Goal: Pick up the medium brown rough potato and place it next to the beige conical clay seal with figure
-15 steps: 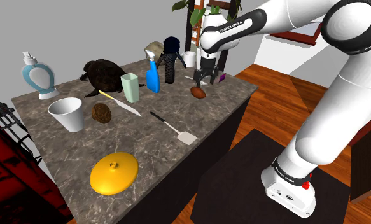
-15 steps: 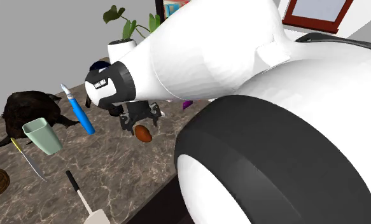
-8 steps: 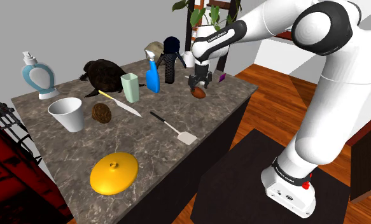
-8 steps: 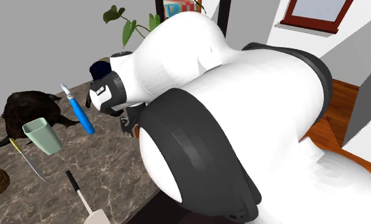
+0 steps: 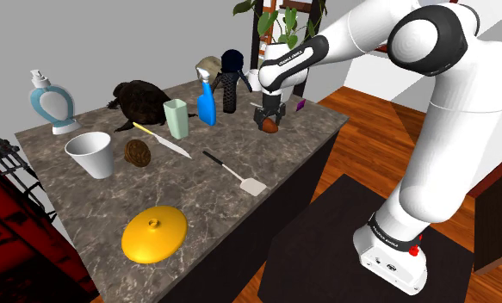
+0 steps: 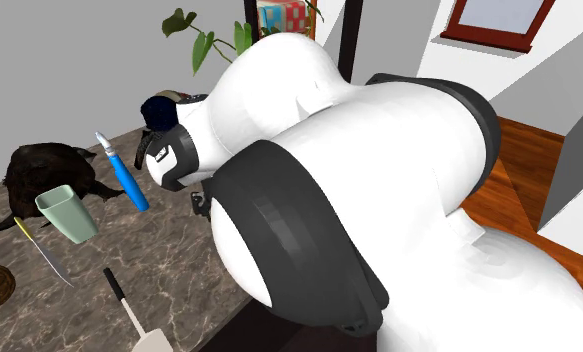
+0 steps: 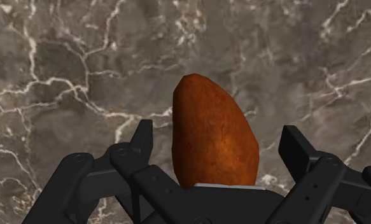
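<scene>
The potato is a reddish-brown rough oval lying on the dark marble counter. My gripper is lowered around it and open, with one black finger on each side and small gaps between them and the potato. From the shoulder camera, the gripper stands upright over the potato near the counter's far right corner. The beige seal stands at the back of the counter, behind a blue spray bottle. In the second exterior view the white arm covers the potato.
Near the seal stand a black mesh object, a green cup and a dark turtle figure. A knife, a spatula, a white cup, a brown disc and a yellow lid lie nearer the front.
The gripper has come down from above the potato until its fingers straddle it. The arm's elbow has swung toward the shoulder view's left.
</scene>
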Tool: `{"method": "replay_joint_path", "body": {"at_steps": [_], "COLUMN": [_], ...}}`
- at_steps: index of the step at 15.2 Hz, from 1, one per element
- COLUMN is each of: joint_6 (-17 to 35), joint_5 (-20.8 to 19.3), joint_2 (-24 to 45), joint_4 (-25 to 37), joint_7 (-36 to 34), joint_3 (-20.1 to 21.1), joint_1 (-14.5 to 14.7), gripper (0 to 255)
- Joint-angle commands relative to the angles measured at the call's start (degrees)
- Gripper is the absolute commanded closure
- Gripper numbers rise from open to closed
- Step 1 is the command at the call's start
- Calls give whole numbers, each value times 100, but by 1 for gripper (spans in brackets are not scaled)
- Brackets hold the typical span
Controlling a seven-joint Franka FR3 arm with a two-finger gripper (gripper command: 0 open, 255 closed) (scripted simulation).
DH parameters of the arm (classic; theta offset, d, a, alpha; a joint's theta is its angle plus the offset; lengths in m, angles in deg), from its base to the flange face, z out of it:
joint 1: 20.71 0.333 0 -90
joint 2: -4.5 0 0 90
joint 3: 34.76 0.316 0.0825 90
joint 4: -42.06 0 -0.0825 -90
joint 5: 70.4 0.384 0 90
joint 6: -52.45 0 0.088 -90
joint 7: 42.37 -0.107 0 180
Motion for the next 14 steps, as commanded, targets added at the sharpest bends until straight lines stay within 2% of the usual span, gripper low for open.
{"method": "replay_joint_path", "body": {"at_steps": [1, 4, 5, 14], "joint_6": [8, 7, 7, 8], "joint_5": [1, 1, 1, 1], "joint_2": [5, 4, 4, 5], "joint_4": [-1, -2, -2, -1], "joint_7": [2, 2, 2, 2], "joint_3": [0, 0, 0, 0], "joint_1": [-1, -1, -1, -1], "gripper": [0, 0, 255, 255]}}
